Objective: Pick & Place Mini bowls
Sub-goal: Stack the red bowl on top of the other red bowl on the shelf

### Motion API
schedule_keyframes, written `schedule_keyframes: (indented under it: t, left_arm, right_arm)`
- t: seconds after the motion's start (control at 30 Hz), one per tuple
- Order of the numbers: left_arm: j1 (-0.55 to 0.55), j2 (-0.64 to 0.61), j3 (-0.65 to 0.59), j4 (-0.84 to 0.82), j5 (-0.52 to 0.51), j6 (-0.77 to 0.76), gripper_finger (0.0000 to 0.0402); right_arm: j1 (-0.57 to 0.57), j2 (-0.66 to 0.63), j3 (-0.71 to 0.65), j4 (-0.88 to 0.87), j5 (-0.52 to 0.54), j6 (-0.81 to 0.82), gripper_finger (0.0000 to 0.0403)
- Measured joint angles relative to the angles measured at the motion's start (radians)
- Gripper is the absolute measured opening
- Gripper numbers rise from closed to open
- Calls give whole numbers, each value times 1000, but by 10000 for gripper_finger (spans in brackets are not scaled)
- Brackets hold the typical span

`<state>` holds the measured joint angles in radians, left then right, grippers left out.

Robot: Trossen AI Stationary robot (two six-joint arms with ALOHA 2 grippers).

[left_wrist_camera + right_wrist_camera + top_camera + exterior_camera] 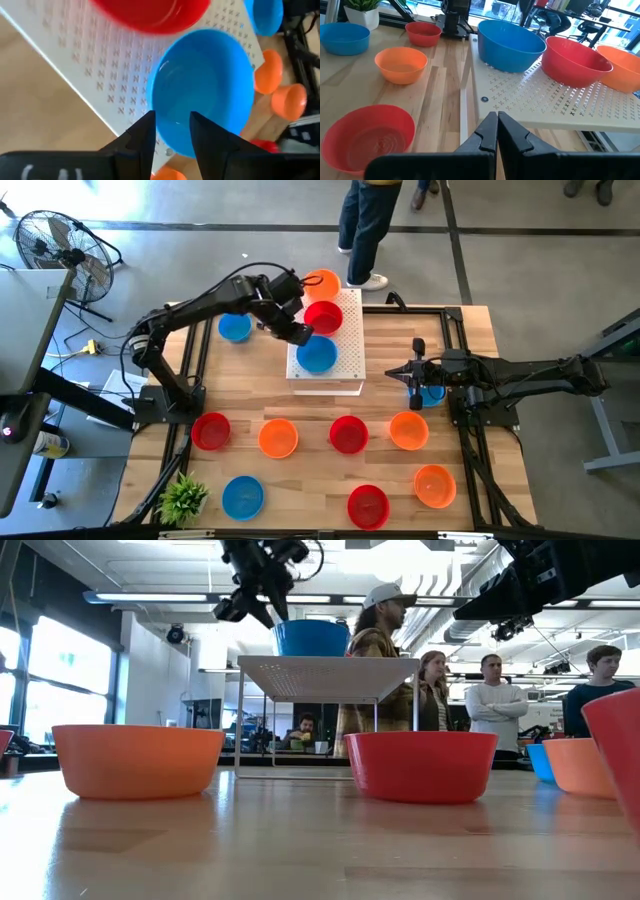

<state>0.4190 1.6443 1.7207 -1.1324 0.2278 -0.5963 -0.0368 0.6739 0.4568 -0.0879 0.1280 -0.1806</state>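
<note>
On the white perforated platform sits a glossy, round, shallow blue mini bowl, beside red and orange ones. Left gripper straddles its rim, fingers parted slightly; right gripper is closed, empty.

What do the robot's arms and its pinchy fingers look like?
Both arms are dark, nearly black, built from slim tubes with chunky joints. The left arm has a thin black cable looping over it. Each ends in two flat, dark fingers: the left gripper has angular, wedge-shaped ones, and the right gripper has the same.
</note>
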Motion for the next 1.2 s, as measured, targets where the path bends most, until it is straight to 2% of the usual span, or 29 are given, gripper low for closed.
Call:
schedule_keyframes:
  t: [0.17, 0.23, 0.33, 0.43, 0.6, 0.8, 0.93, 1.07, 1.2]
  left_arm:
    - [-57, -63, -7, 23, -158, 164, 98]
    - [-87, -93, -42, 75, -213, 221, 74]
    - [-134, -154, -131, 212, -235, 289, 31]
    - [-160, -246, -267, 344, -238, 316, 6]
    - [-170, -414, -518, 610, -264, 329, 15]
    - [-170, -624, -819, 901, -288, 351, 2]
    - [-170, -716, -1005, 1117, -293, 375, 2]
    - [-170, -759, -1169, 1316, -322, 410, 2]
    - [-170, -758, -1297, 1526, -351, 441, 2]
  right_arm:
    - [0, 0, 0, 3, 5, 23, 0]
    - [0, 0, 0, 3, 12, 24, 0]
    - [0, 0, 0, 3, 20, 43, 0]
    - [0, 0, 0, 3, 23, 68, 0]
    - [0, 0, 0, 3, 25, 104, 0]
    - [0, 0, 0, 1, 90, 173, 1]
    - [0, -4, 1, -25, 120, 241, 1]
    - [0, 2, 53, -195, 135, 348, 7]
    - [4, 15, 113, -375, 126, 457, 46]
